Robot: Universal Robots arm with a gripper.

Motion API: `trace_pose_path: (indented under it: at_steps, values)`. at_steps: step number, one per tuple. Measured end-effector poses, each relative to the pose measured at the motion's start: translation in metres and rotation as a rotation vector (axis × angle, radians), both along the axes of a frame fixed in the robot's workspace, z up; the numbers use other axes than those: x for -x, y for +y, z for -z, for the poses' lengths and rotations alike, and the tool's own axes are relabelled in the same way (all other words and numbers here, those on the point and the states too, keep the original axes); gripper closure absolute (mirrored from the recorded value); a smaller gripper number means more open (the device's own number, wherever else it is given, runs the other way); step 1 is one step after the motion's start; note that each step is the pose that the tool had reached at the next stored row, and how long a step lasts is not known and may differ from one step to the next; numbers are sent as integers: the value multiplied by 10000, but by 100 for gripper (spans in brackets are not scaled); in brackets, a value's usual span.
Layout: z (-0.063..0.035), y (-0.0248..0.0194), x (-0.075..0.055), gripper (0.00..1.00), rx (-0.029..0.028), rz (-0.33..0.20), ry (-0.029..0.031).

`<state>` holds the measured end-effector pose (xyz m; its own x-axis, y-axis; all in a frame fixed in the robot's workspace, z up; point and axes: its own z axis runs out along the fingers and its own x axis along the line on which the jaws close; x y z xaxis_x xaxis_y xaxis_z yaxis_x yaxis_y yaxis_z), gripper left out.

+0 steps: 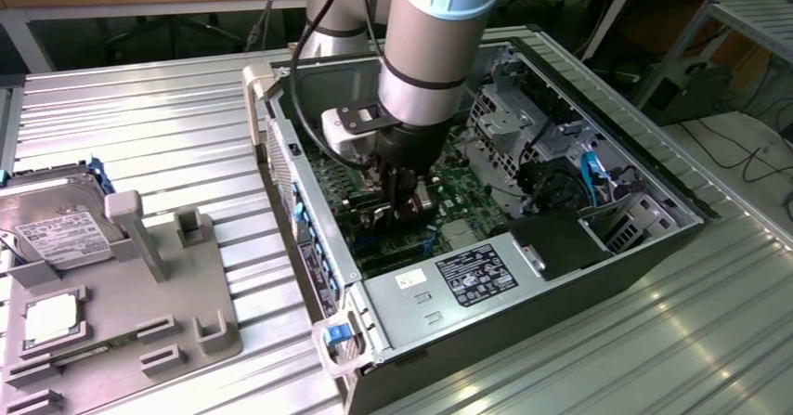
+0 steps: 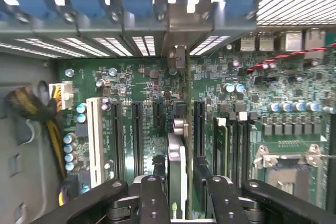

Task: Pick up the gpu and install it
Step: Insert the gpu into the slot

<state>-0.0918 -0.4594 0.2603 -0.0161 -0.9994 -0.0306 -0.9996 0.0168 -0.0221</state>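
Leftmost in the exterior view, a grey tray (image 1: pixel 186 331) sits on the ribbed table (image 1: pixel 162 127), carrying a hard drive (image 1: pixel 50 220) and a small square chip (image 1: pixel 52 317). Right of it stands the open case (image 1: pixel 496 276), and the arm (image 1: pixel 428 53) reaches straight down into it, the gripper (image 1: pixel 403 213) low over the motherboard (image 1: pixel 465 197).

From the wrist, the gpu (image 2: pixel 177 171) appears edge-on, upright between the two black fingers (image 2: pixel 152 198), its bracket end pointing toward the rear slot openings (image 2: pixel 181 24). It stands over the row of expansion slots (image 2: pixel 137 135), next to a black one. Whether its edge has entered a slot cannot be told. The fingers flank the card closely on both sides, yet whether they are clamping it or have let go is not clear.

Judged from here, the main risk is misalignment: if the card's edge sits beside the slot, pressing down could bend it or scrape the board. A bracket catching on the rear opening would tilt the card. A loose hold could let it lean against the neighbouring slots.
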Motion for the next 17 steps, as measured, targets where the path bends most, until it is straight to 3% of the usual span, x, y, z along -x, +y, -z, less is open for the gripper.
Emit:
trace_pose_path:
  at_steps: [4, 5, 9, 10, 13, 17]
  values:
    - [-155, 1, 0, 65, 28, 0, -16]
    - [-182, 1, 0, 65, 66, 0, -18]
    - [-184, 1, 0, 65, 81, 0, -18]
    - [-184, 1, 0, 66, 82, 0, -17]
    - [-184, 1, 0, 85, 82, 0, -18]
    - [-184, 1, 0, 89, 82, 0, -17]
